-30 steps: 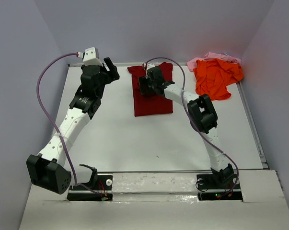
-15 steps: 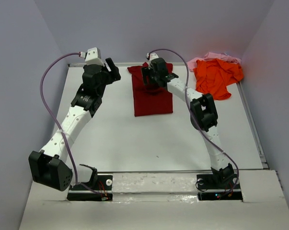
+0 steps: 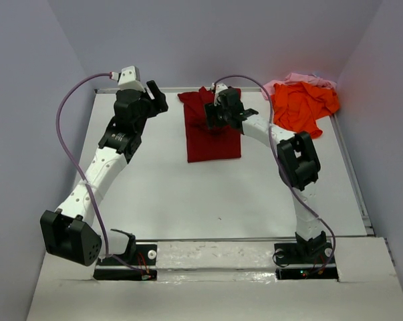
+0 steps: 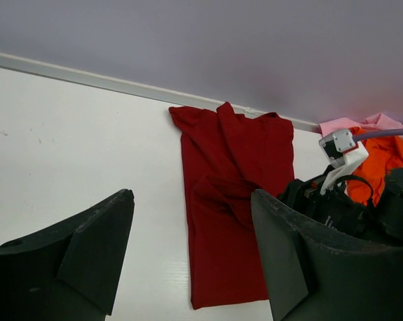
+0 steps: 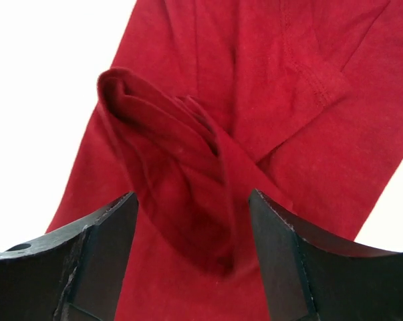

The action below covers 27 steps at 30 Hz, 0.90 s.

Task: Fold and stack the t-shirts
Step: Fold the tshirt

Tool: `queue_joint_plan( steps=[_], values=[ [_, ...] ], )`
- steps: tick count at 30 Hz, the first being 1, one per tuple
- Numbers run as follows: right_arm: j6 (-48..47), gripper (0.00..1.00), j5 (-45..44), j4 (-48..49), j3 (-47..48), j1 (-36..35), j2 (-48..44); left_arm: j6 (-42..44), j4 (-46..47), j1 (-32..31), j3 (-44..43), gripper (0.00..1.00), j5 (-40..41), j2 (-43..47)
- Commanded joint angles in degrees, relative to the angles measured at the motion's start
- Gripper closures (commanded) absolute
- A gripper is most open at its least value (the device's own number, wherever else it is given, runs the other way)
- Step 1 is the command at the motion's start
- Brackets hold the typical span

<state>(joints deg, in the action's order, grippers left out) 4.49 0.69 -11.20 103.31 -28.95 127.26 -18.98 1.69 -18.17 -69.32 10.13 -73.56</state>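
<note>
The maroon t-shirt (image 3: 213,140) lies as a long folded strip at the back middle of the table, with a sleeve bunched into a loose ridge (image 5: 171,157) on top. My right gripper (image 3: 218,120) hovers open just above that ridge (image 5: 191,247), holding nothing. My left gripper (image 3: 158,97) stands open off the shirt's left edge, above bare table (image 4: 191,257), facing the strip (image 4: 228,221). The orange t-shirt (image 3: 301,108) is crumpled at the back right, and the pink one (image 3: 296,79) peeks out behind it.
The back wall rail (image 4: 74,75) runs right behind the maroon shirt's top edge. The right arm's wrist and cable (image 4: 345,177) sit well to the right of the left gripper. White tabletop (image 3: 214,194) stretches in front of the shirt.
My right gripper has shifted a little to the right over the maroon shirt, its elbow swinging right. The left arm has barely moved.
</note>
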Motion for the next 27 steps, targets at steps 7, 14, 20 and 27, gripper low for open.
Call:
queue_joint_plan(
  steps=[7,14,20,27],
  values=[
    [2.01,0.28,2.21,10.67,-10.93,-1.28,-12.99,-0.35,3.05,0.60,0.06,0.20,-1.78,0.26],
    [5.17,0.24,5.64,14.61,-16.90,-3.22,-16.08,-0.35,3.14,0.68,0.06,0.20,-2.31,0.26],
    [7.28,0.04,8.63,16.65,-19.71,-5.85,-13.36,-0.44,3.14,0.77,0.06,0.20,-2.48,0.17],
    [6.14,0.01,6.96,14.72,-17.53,-8.84,-9.84,-0.27,3.14,0.77,0.06,0.20,-2.48,-0.09]
  ],
)
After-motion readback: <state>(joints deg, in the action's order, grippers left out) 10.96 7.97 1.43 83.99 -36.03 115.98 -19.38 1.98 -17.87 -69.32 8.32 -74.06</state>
